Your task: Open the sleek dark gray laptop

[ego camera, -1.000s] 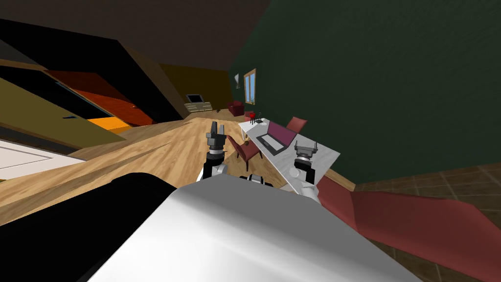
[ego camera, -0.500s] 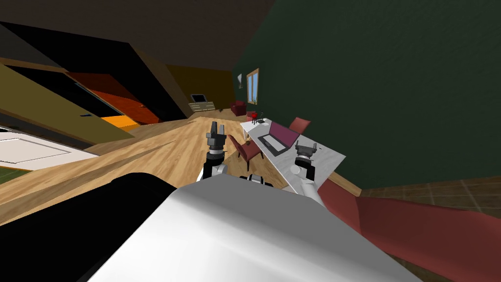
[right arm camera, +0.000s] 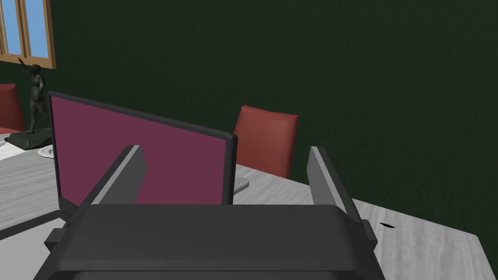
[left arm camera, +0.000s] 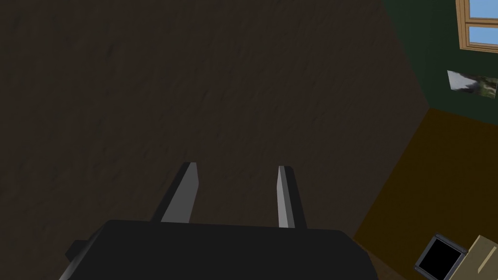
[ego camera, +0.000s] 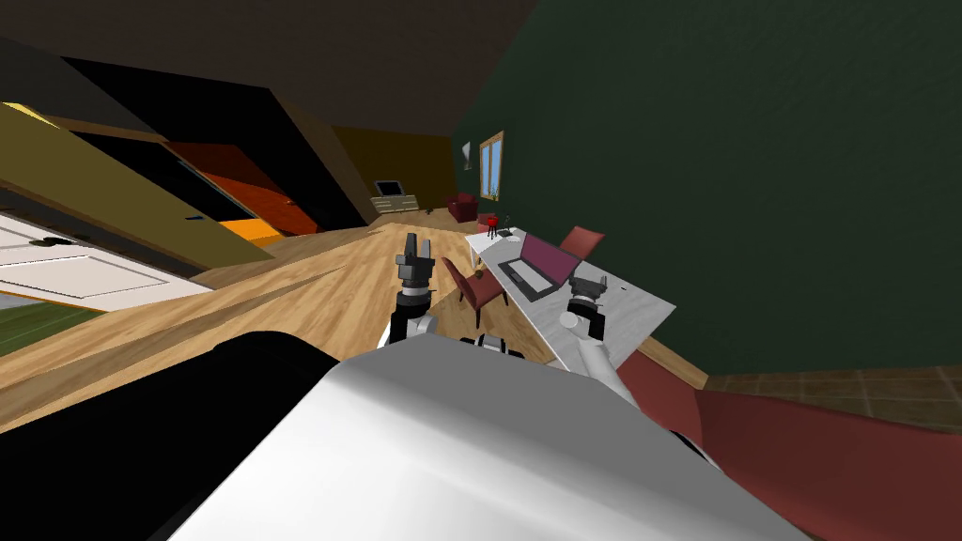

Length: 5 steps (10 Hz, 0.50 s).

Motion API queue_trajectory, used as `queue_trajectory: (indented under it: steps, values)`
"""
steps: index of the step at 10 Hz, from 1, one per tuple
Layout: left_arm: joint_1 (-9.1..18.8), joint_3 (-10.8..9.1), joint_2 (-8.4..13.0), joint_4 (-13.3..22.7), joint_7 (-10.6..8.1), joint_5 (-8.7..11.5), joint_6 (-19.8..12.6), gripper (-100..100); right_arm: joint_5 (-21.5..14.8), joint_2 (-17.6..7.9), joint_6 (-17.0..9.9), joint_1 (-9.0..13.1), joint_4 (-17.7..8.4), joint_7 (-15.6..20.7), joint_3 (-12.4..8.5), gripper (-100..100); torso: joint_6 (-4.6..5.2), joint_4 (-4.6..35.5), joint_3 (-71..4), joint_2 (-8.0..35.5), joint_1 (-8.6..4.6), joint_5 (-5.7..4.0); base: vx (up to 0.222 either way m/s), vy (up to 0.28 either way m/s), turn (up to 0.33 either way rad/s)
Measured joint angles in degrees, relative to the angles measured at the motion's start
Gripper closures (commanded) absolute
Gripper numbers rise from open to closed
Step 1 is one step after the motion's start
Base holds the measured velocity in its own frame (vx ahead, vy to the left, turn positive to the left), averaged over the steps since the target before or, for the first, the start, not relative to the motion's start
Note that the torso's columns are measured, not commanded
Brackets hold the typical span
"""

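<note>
A dark grey laptop [ego camera: 535, 268] [right arm camera: 141, 160] stands open on the white table [ego camera: 639, 305], its magenta screen upright and its keyboard facing the near side. My right gripper [ego camera: 589, 280] [right arm camera: 226, 163] hovers open above the table, just short of the laptop, with nothing between its fingers. My left gripper [ego camera: 413, 246] [left arm camera: 238, 177] is raised over the wooden floor to the left of the table, open and empty.
Red chairs stand around the table: one [ego camera: 474, 282] on the near left, one [ego camera: 582, 242] [right arm camera: 266, 141] behind it against the dark green wall. A dark figurine [right arm camera: 33, 97] and a red object [ego camera: 489, 221] occupy the table's far end. A red shape [ego camera: 808, 441] lies close on my right.
The whole head view has shifted, so I have turned or moved a little; the table and laptop sit slightly further right. Only my left gripper keeps its pose.
</note>
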State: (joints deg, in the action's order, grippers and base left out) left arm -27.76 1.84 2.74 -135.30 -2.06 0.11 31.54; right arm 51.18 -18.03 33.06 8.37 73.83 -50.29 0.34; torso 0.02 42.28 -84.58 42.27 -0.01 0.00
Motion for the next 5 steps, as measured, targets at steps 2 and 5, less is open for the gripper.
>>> queue_trajectory:
  steps: [2,5]
  values:
    - [0.0,0.0,0.0,0.0,0.0,0.0,0.0,0,2.77,-0.43,-0.75,1.86,-2.57,-2.54,-0.52,-100,0.0,0.0,0.01,0.02,0.0,0.0,0.005,-0.011,0.091]
    - [0.0,0.0,0.0,0.0,0.0,0.0,0.0,0,5.67,-1.52,-0.92,4.46,-6.67,-6.41,-0.72,-100,0.0,0.01,0.02,0.03,0.02,0.0,0.003,-0.007,0.059]
